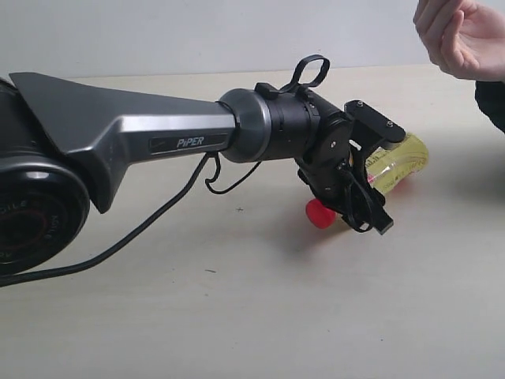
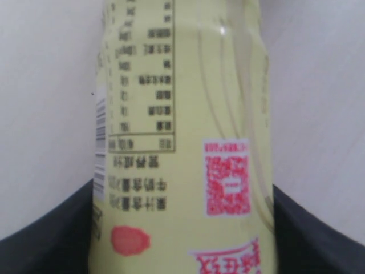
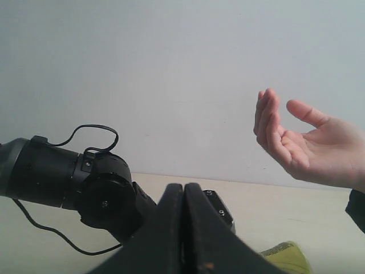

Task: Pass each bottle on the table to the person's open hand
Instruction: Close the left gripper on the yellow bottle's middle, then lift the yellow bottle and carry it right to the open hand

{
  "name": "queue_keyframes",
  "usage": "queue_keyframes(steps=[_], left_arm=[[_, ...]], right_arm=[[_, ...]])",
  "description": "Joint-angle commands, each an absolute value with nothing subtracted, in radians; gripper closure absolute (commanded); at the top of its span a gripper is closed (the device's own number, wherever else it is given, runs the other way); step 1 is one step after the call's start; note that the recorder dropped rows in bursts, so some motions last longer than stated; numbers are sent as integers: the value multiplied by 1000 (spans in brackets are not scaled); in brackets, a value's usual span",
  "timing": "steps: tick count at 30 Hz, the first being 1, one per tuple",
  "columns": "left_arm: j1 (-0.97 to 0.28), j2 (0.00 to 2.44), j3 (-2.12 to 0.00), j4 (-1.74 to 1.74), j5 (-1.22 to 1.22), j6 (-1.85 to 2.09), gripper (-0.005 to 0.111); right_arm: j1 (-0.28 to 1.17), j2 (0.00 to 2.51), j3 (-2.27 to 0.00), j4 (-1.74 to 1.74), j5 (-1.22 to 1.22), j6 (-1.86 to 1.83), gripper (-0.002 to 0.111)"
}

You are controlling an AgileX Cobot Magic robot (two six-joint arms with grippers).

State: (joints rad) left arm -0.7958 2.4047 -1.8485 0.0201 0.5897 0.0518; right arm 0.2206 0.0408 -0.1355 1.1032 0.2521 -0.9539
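Note:
The yellow bottle with a red cap lies tilted just over the table, and my left gripper is shut on its body. In the left wrist view the yellow bottle fills the gap between both dark fingers. The person's open hand is held up at the far right, above and beyond the bottle. My right gripper is shut on nothing, and beyond it I see the open hand and the bottle's end. The other bottles are out of view.
The left arm's long grey link stretches across the table from the left, with a black cable hanging below it. A black sleeve sits at the right edge. A pale wall stands behind the table.

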Motion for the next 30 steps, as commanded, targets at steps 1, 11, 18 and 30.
queue_keyframes(steps=[1,11,18,30], left_arm=[[-799,2399,-1852,23,610,46,63],[-799,2367,-1852,39,642,53,63],[-799,2283,-1852,80,768,53,65],[-799,2091,-1852,99,933,49,80]], right_arm=[[215,36,-134,1108,245,-955,108],[215,36,-134,1108,245,-955,108],[215,36,-134,1108,245,-955,108],[215,36,-134,1108,245,-955,108]])
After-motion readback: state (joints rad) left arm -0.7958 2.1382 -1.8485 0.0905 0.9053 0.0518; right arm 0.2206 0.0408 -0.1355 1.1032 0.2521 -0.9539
